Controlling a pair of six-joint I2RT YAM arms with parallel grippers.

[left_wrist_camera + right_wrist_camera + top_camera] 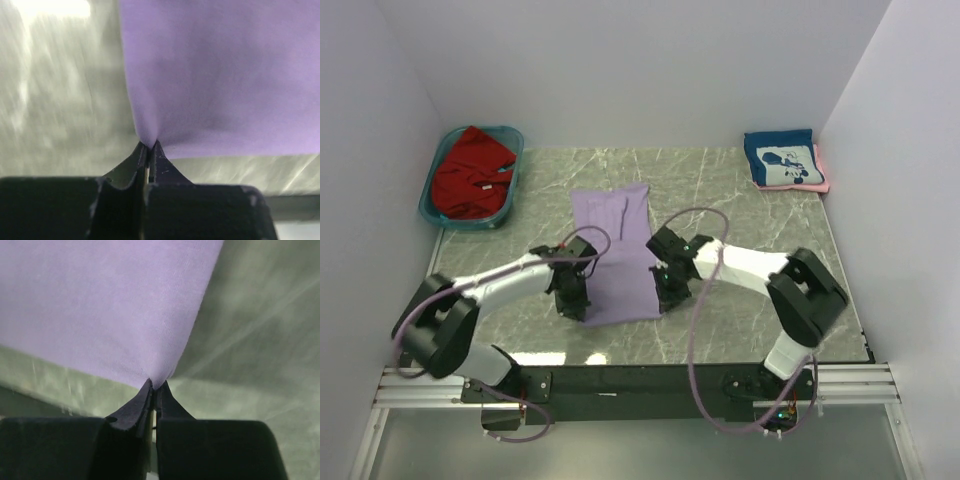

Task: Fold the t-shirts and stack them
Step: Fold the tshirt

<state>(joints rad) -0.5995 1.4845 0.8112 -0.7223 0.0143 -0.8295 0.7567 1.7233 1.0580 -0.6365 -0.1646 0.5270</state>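
Observation:
A lavender t-shirt (pixel 616 250) lies as a long folded strip in the middle of the table. My left gripper (pixel 574 303) is shut on its near left corner; in the left wrist view the cloth (pixel 220 75) puckers into the pinched gripper (pixel 150 146). My right gripper (pixel 667 296) is shut on the near right corner, and the right wrist view shows the cloth (pixel 105 310) drawn into the closed gripper (pixel 155 384). A red t-shirt (pixel 470 172) lies crumpled in the tub. A folded navy t-shirt (pixel 781 159) with a white graphic rests on a pink t-shirt (pixel 821 168) at the far right.
The teal plastic tub (pixel 437 212) stands at the far left corner. White walls close in the marble table (pixel 740 310) on the left, back and right. A black rail (pixel 620 385) with the arm bases runs along the near edge.

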